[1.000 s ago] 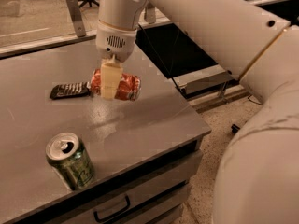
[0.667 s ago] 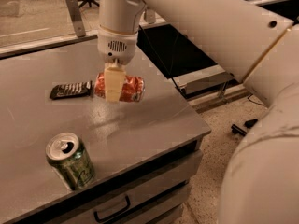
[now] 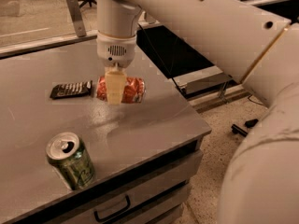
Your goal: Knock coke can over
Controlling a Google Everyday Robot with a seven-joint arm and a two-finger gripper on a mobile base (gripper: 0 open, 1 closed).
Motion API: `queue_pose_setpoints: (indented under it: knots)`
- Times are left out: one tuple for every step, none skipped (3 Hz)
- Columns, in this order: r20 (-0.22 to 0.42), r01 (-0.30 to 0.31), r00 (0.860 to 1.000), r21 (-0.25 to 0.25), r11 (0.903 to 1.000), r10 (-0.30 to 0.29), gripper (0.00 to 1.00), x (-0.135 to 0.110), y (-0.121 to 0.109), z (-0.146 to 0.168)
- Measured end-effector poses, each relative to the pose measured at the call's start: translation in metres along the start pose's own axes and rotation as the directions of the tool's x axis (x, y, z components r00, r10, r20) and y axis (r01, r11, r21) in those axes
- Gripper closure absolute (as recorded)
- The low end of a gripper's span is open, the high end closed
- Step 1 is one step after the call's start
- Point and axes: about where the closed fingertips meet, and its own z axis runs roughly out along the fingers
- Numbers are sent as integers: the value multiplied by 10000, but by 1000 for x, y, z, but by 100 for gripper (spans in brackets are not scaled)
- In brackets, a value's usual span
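Coke can (image 3: 133, 90) is held on its side above the desk (image 3: 154, 125), and you can see its red-orange body running roughly parallel to the front edge. It is over the right side of the desk, about midway between the far edge and the front edge, and well back from the front right corner.

Your gripper (image 3: 115, 91) hangs straight down from the white arm (image 3: 196, 22) and sits right at the can. Its pale tip crosses in front of the middle of the can, so red shows on both sides of it. The gripper holds the can. The round wrist housing (image 3: 117, 50) with its small grille is directly above the can.

Just beside the can's left end you have a flat dark object (image 3: 71, 89) lying on the desk, with pale markings on it. What it is cannot be made out. The gap between it and the can looks very small in this view.

A green can (image 3: 71, 161) with a silver top stands upright near the front edge, left of centre and well apart from the coke can. Its opening faces up.

Below the front edge you can see a drawer with a dark handle (image 3: 112, 211). A small black item (image 3: 245, 126) lies on the speckled floor to the right.
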Motion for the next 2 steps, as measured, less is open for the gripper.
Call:
queue_pose_setpoints:
  knots:
    - [-352,262,9990,-239,9994,-270,59,0,-5,13]
    - [-387,453,9982,-387,9982,-468,35,1,-10,23]
